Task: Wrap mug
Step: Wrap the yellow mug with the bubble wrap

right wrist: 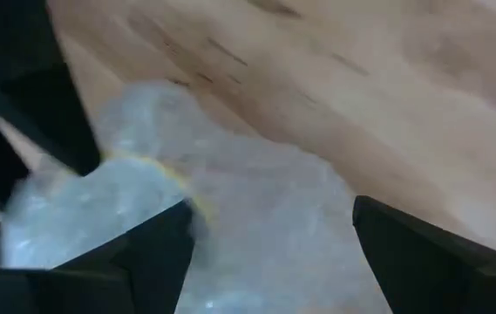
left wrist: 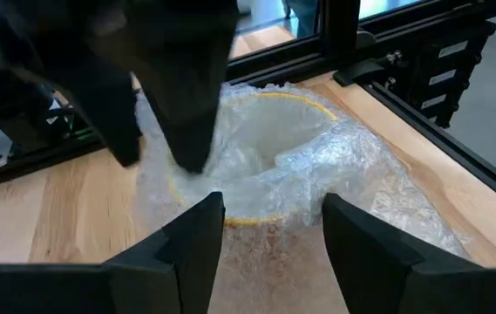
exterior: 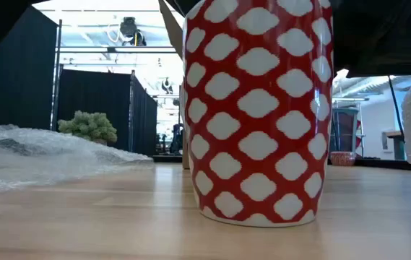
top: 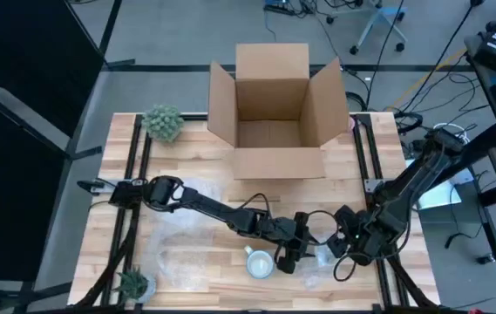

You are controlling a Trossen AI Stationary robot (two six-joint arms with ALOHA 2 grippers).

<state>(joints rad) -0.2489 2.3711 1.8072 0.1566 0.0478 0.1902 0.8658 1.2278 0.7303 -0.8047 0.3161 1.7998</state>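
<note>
1. Low view puts the mug point(exterior: 257, 108) right in front of you: red with white blobs, upright on the wooden table point(exterior: 118, 224), filling the middle of the picture.
2. From above, you see the same mug point(top: 259, 263) near the front edge of the table, its white inside facing up.
3. Your left gripper point(top: 293, 255) sits just beside the mug, on the side toward the right arm. The left wrist view shows its fingers point(left wrist: 191, 240) spread, with nothing between them.
4. Past those fingers is a cup with a yellow rim, wrapped in bubble wrap. It rests on the table close to the black frame rail point(left wrist: 422, 105).
5. Your right gripper point(top: 345, 244) hangs low over that same wrap, just beside the left one. Its fingers point(right wrist: 156, 253) are spread too, and the wrap point(right wrist: 230, 227) lies between and below them. You cannot tell whether they touch it.
6. A larger sheet of bubble wrap point(top: 182, 235) covers the table on the left arm's side of the mug, well apart from the grippers.
7. A small plant point(top: 132, 282) stands at the front corner on the left side.
8. Farther back, a second, bushier plant point(top: 163, 122) stands at the far left corner.
9. At the far edge, an open cardboard box point(top: 274, 113) sits with its flaps up.
</note>
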